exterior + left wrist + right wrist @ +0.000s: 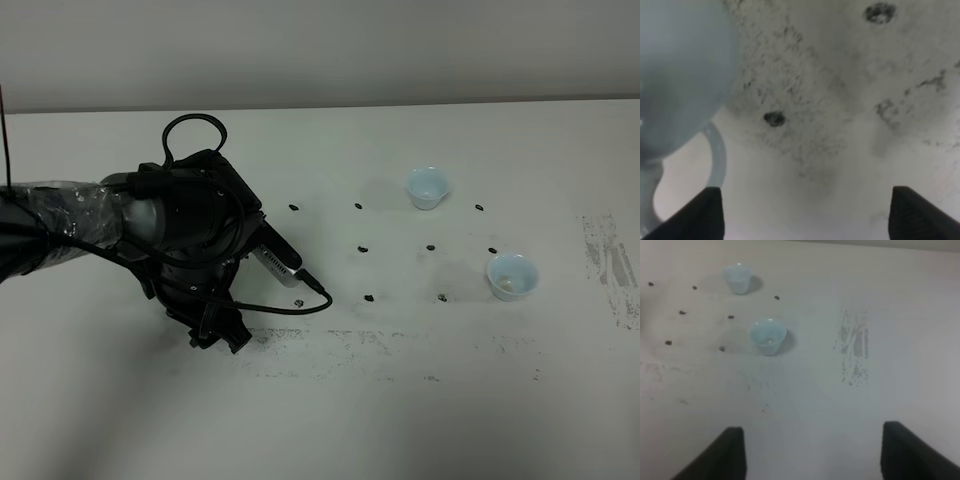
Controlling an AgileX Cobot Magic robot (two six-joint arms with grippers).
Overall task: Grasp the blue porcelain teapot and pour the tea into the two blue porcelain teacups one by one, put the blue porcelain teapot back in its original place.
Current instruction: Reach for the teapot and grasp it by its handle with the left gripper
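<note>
From my seat, the left gripper (pixel 805 202) is closest in its wrist view: its two dark fingertips (pixel 697 215) stand wide apart with only bare table (pixel 840 170) between them, gripping nothing. Just beyond one fingertip curves the loop handle (pixel 718 150) of the blue porcelain teapot (pixel 680 70). The pot's round pale body fills the corner of that view, blurred by closeness. I cannot tell whether the finger touches the handle. From the high camera I see no teapot at all: the left arm (pixel 180 225) and its cables cover that spot on the left of the table. The right gripper (pixel 812 440) shows its jaws spread wide too, above empty tabletop, well apart from both cups. Further out, on the right side, the nearer teacup (pixel 512 276) stands upright with something pale and tan at its bottom; what it is I cannot make out. A grey scuffed patch (pixel 610 270) lies to its right. Small dark dots (pixel 368 297) sit in rows across the middle of the table. The farther teacup (pixel 427 187) stands upright beyond them, toward the back edge.
</note>
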